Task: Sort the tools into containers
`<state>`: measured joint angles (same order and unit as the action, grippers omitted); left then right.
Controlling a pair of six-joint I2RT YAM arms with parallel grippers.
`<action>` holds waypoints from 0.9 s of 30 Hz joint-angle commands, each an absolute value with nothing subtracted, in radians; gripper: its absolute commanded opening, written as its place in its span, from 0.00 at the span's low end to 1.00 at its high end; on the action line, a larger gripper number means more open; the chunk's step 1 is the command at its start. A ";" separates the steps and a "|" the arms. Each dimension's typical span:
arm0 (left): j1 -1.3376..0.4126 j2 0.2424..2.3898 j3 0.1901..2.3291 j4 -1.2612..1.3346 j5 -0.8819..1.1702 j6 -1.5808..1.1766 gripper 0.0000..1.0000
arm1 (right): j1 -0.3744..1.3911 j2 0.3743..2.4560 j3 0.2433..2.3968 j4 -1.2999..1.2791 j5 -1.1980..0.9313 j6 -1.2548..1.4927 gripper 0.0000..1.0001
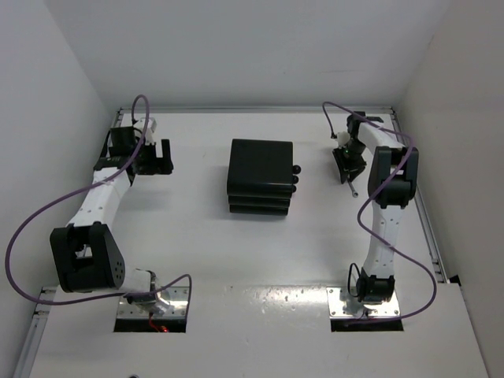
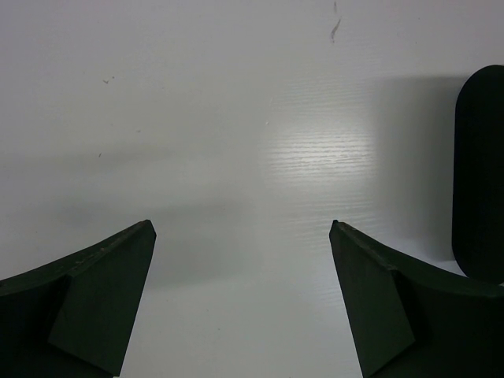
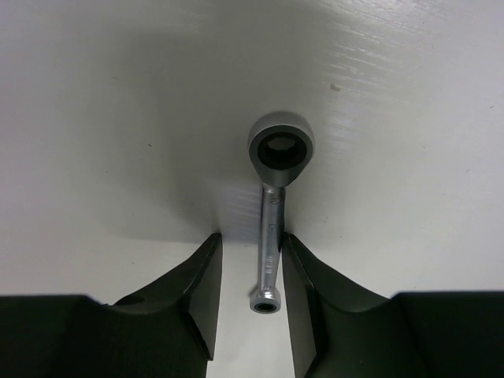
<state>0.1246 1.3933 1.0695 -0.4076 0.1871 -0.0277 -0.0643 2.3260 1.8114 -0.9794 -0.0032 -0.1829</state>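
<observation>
Where it sits centrally, cabinet (image 1: 260, 169): black, three-tier, knobs facing 3 o'clock.
Left gripper (image 2: 240, 228): at cabinet's 9 o'clock, jaws spread wide, holding nothing.
Right gripper (image 3: 250, 236): at cabinet's 2 o'clock, jaws part-open, straddling wrench (image 3: 272, 228), not clamped.
Wrench: silver, flat on table (image 3: 118, 118), ring end at 12 o'clock, gap beside left finger.

Figure: item count, workspace.
You see one black cabinet (image 1: 260, 167) at frame centre bearing three round knobs (image 1: 297, 169), one silver wrench (image 3: 272, 228), and two arms: left arm (image 1: 98, 205), right arm (image 1: 382, 232).
</observation>
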 commanded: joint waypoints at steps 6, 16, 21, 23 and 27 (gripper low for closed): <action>0.141 1.390 1.100 -0.397 0.215 -0.046 1.00 | -0.092 2.370 1.810 -0.943 0.023 -0.195 0.34; 0.141 1.390 1.091 -0.397 0.215 -0.046 1.00 | -0.112 2.404 1.819 -0.943 0.023 -0.204 0.22; 0.141 1.390 1.091 -0.397 0.204 -0.046 1.00 | -0.112 2.413 1.819 -0.968 0.012 -0.213 0.03; 0.141 1.390 1.081 -0.397 0.204 -0.046 1.00 | -0.112 2.382 1.819 -0.968 -0.008 -0.213 0.00; 0.141 1.390 1.072 -0.397 0.195 -0.046 1.00 | -0.103 2.271 1.798 -0.997 -0.084 -0.213 0.00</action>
